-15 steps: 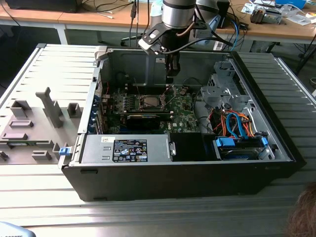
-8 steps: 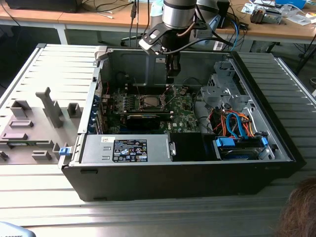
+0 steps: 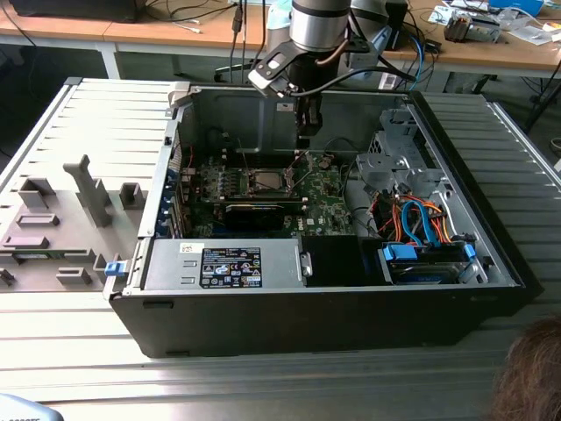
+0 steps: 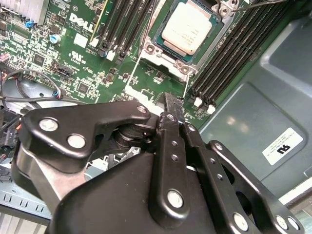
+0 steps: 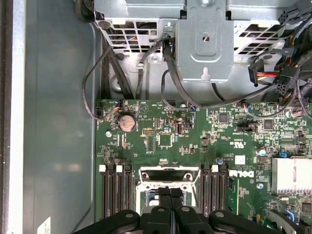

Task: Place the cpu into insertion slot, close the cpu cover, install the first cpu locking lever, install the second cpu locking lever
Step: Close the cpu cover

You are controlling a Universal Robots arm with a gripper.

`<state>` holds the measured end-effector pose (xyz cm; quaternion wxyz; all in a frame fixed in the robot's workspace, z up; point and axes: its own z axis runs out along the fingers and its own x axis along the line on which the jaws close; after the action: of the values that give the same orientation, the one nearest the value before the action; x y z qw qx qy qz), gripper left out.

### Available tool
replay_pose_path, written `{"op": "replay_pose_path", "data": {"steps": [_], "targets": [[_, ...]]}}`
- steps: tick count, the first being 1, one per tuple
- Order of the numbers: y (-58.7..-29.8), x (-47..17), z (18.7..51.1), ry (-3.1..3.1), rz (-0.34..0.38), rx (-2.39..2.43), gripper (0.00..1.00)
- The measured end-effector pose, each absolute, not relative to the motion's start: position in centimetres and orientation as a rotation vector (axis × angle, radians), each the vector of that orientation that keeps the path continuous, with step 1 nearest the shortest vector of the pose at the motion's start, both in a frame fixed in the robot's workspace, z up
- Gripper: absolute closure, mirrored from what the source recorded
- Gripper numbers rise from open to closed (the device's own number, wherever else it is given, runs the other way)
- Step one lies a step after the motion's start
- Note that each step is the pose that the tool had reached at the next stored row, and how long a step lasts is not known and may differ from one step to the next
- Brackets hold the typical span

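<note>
We see the cpu (image 4: 187, 28) already lying in the insertion slot (image 4: 165, 54), while the cpu cover (image 5: 142, 181) stands raised, not yet closed. The claw (image 5: 170, 194) looks clenched, tips together with nothing visible between them, just beside that cover. Our worry is that an off-centre push could let the tips slide off the thin frame and strike the chip or the memory slots (image 5: 114, 190) nearby. The cover could also drop unevenly and shift the cpu.

Bright, even room light falls from above. The computer case (image 3: 333, 324) interior sits in shade; soft glare marks its grey wall (image 5: 63, 168) and the cpu (image 4: 187, 29).
</note>
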<state>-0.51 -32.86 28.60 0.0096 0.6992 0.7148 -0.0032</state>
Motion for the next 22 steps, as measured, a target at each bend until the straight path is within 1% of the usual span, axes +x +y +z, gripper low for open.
{"op": "replay_pose_path", "data": {"steps": [22], "targets": [[-32.85, -0.03, 28.49, 2.232, -0.010, 2.183, 0.89]]}}
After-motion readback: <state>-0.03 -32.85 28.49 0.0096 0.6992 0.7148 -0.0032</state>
